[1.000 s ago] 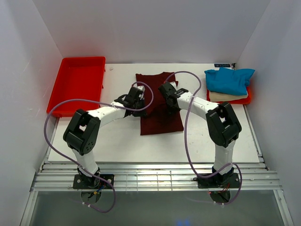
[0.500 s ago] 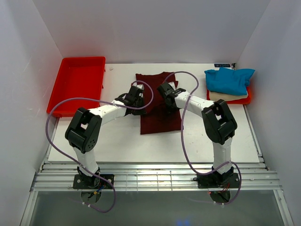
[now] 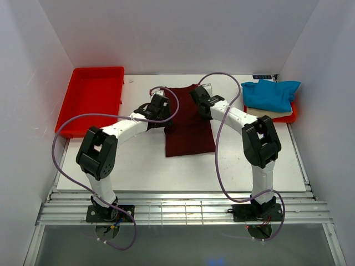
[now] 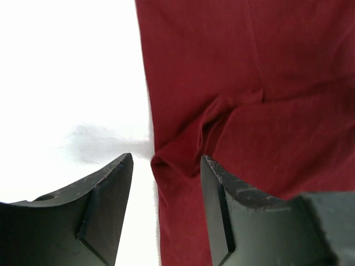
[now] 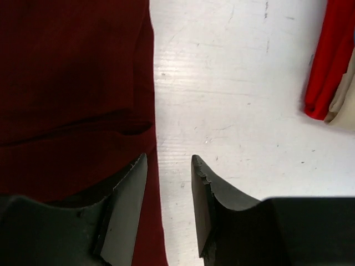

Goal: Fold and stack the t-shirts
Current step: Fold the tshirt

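Note:
The dark maroon t-shirt (image 3: 189, 124) lies flat on the white table as a long folded strip. My left gripper (image 3: 162, 108) is open at its left edge; in the left wrist view the cloth (image 4: 249, 66) has a small raised pucker between the spread fingertips (image 4: 119, 172), with nothing pinched. My right gripper (image 3: 201, 97) is open at the shirt's far right edge; its left finger (image 5: 133, 194) hangs over the maroon cloth (image 5: 72, 72) and the other over bare table. The blue t-shirt (image 3: 270, 93) rests on the cream t-shirt (image 3: 265, 113) at the right.
A red tray (image 3: 91, 100) sits at the far left of the table. A folded red t-shirt lies under the blue and cream shirts at the right; its edge (image 5: 327, 66) shows in the right wrist view. White walls enclose the table.
Both grippers moved toward the back of the table and opened, letting go of the maroon cloth. The shirt still lies spread out about as long as before.

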Controlling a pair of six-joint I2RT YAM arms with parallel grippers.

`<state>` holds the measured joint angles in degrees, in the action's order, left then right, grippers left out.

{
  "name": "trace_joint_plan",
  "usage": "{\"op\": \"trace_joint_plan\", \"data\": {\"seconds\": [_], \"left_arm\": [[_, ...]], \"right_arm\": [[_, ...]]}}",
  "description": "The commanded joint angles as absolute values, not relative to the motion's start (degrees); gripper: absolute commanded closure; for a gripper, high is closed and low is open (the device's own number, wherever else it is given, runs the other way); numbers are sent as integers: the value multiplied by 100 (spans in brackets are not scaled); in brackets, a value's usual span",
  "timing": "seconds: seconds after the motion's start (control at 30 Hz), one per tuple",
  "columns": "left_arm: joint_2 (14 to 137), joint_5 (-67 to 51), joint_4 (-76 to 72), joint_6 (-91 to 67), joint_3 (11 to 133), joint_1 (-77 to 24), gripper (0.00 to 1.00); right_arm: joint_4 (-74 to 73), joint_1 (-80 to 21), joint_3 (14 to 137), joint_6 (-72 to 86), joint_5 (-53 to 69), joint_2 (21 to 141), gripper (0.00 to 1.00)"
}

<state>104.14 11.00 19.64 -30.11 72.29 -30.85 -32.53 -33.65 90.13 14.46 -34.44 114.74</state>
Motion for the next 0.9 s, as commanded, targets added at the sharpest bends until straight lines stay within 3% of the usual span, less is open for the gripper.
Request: {"op": "trace_joint_plan", "data": {"seconds": [0.0,0.17,0.4,0.63,0.87], "left_arm": [[9915,1530,2180,-3129,7585,-3067,37],[9598,1047,2109,-3252,7339,-3103,37],[9361,230,2075,-3524,6085,-3120,37],[9088,-755,750,-3586,5257,-3120,37],[9632,-704,843,-3516,5905,-3120,37]], "right_arm": [[-3129,-3313,9220,1362,-3814,11207,56],[-2909,-3322,8536,1371,-2990,10346,57],[-2918,-3287,7437,1757,-1953,9791,56],[-1979,-3226,6426,2039,-740,9554,54],[-1837,-3226,6284,2092,-360,9580,55]]}}
